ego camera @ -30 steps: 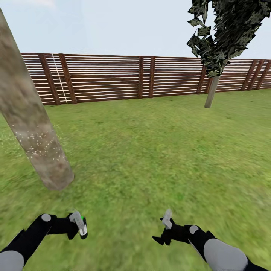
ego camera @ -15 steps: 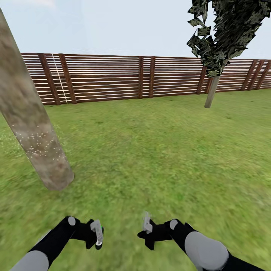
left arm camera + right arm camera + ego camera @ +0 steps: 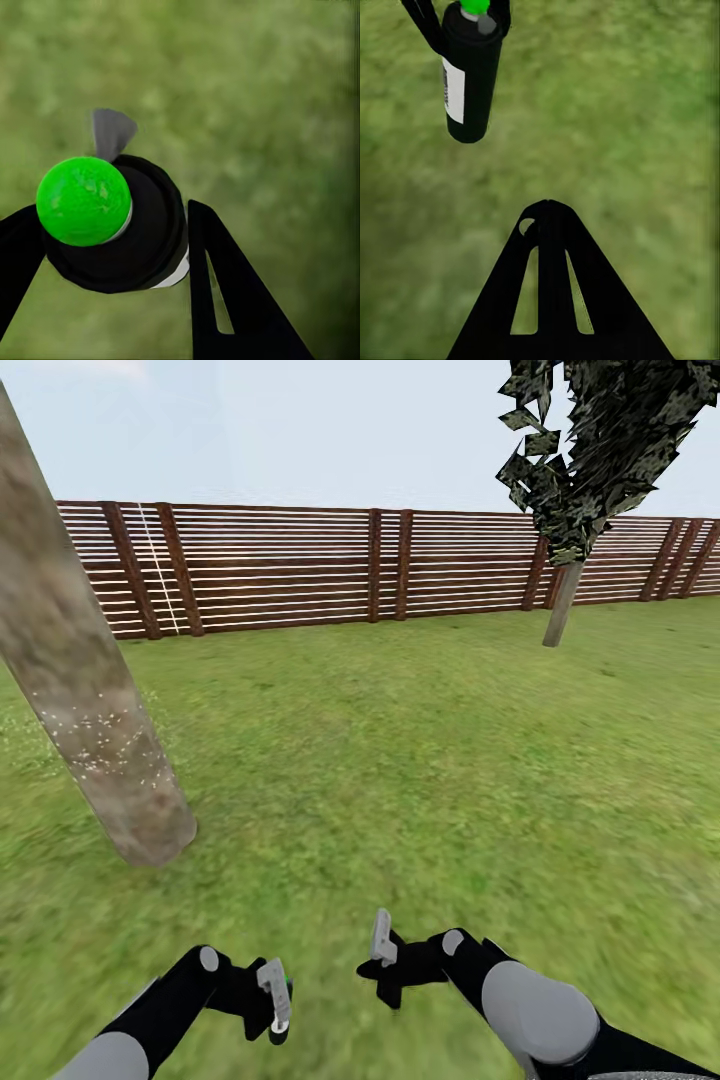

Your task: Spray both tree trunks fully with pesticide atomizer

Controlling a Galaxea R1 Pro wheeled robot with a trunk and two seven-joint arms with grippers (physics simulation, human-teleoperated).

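left jaws [image 3: 277, 1010] gripped pesticide atomizer [image 3: 469, 71], frame bottom | right jaws [image 3: 381, 938] closed, empty | tree trunk [image 3: 85, 700] frame left, speckled white

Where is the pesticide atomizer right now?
The pesticide atomizer is clamped in the left gripper, low in the head view over the grass.

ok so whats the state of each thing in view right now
pesticide atomizer: off the grass, clamped in the left gripper, nozzle top green
right gripper: holding nothing, fingers together
near tree trunk: standing, white specks across its lower part
far tree: standing by the fence
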